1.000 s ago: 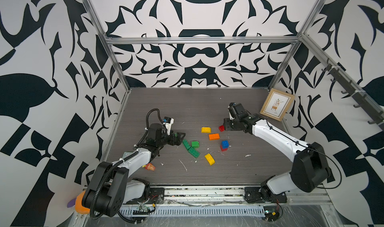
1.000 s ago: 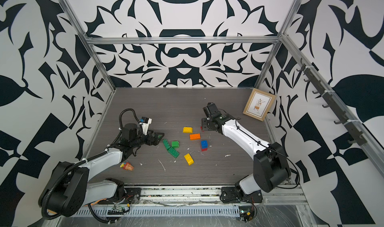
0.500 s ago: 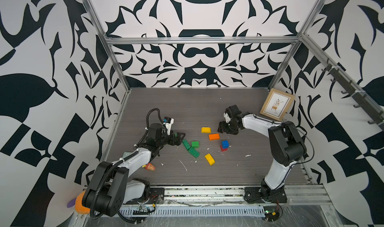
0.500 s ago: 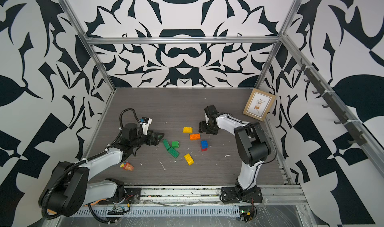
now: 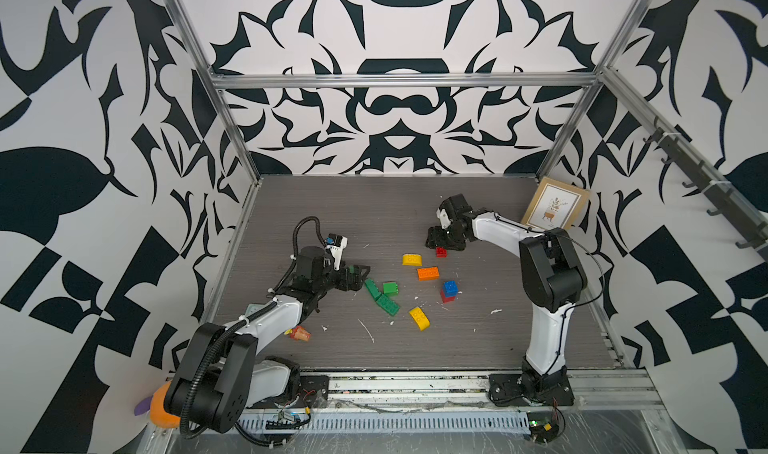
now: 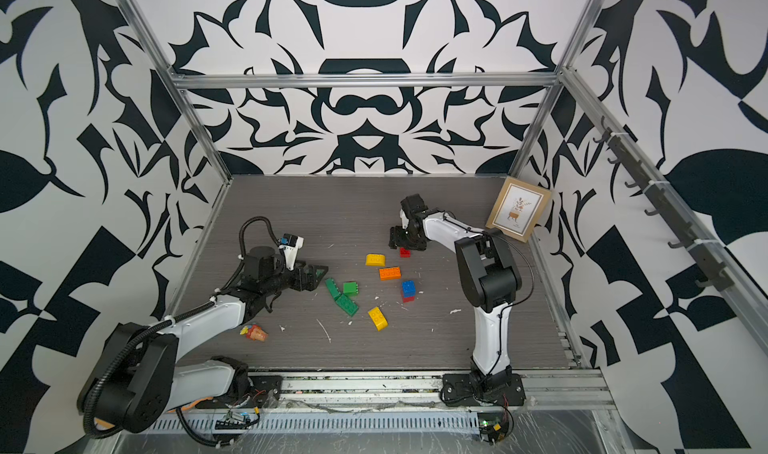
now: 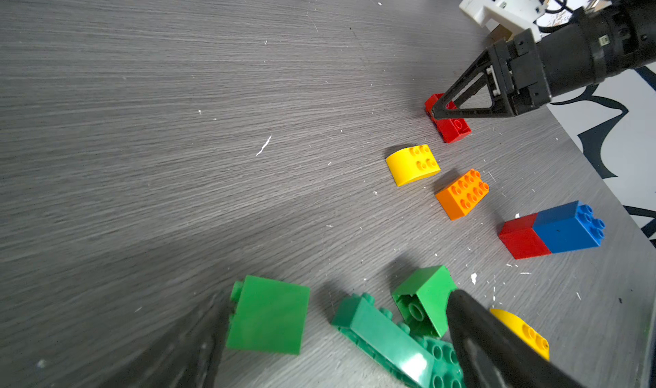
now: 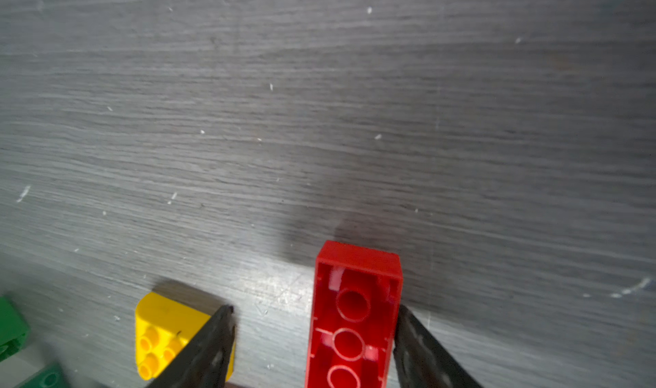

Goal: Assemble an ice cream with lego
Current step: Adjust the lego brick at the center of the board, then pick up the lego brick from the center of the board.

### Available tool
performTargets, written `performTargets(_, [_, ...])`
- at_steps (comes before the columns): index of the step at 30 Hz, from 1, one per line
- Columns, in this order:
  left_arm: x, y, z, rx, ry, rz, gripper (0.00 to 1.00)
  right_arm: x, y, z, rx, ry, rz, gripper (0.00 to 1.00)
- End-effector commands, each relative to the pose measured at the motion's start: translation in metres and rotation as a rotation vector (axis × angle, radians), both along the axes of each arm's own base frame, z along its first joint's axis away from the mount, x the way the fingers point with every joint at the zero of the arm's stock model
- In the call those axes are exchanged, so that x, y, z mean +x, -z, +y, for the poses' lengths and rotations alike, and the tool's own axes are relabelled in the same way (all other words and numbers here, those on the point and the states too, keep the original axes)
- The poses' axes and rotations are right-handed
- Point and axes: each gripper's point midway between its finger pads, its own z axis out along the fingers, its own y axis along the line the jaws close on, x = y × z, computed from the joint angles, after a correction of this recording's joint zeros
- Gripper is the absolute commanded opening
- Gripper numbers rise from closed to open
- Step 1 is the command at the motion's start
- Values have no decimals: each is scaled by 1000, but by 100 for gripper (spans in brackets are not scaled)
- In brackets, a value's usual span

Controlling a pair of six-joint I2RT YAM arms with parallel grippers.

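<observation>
Black-and-white patterned walls close in a grey wood-grain counter flecked with white scraps. Off its front left corner sits an orange plush toy, and a crumpled orange-red wrapper lies on the counter beside the left arm.

The left jaws are spread wide and low over the counter. A square green brick lies between them, and the pictures do not show whether either finger touches it. Just to the right are three more green pieces close together: a long green brick, a small green brick and a flat green brick.

Next comes a yellow dome brick toward the back, with a second yellow dome brick nearer the front. An orange brick lies between them. A blue brick stands stacked on a red square brick.

Behind these, a long red brick rests on the counter under the right jaws, its hollow underside turned toward the wrist camera. The right jaws are released. One finger sits against the brick's side, and the other finger stands clear of it with bare counter between.

The right arm rises from the front rail. A framed picture leans in the far right corner.
</observation>
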Motion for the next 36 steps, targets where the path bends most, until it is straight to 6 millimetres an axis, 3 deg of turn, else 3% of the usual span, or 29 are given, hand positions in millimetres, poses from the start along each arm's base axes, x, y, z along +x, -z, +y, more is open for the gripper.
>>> performTargets(1, [4, -5, -2, 7, 6, -13, 99, 0, -17, -10, -90, -18, -35, 70])
performTargets(5, [4, -6, -2, 6, 6, -15, 99, -7, -17, -20, -200, -43, -54, 68])
performTargets(10, [4, -5, -2, 7, 5, -15, 99, -11, -12, -15, -238, -69, -53, 62])
performTargets(24, [3, -8, 0, 4, -1, -26, 99, -20, -4, -12, -308, -73, -51, 38])
performTargets(29, [1, -16, 1, -11, -9, -50, 99, -17, -10, -7, -273, -71, -74, 27])
performTargets(33, [2, -44, -6, -77, 8, -84, 99, -20, -37, 8, -167, -122, -145, 21])
performTargets(36, [3, -91, -20, -197, 62, -153, 99, -30, -76, 27, -33, -211, -236, 19])
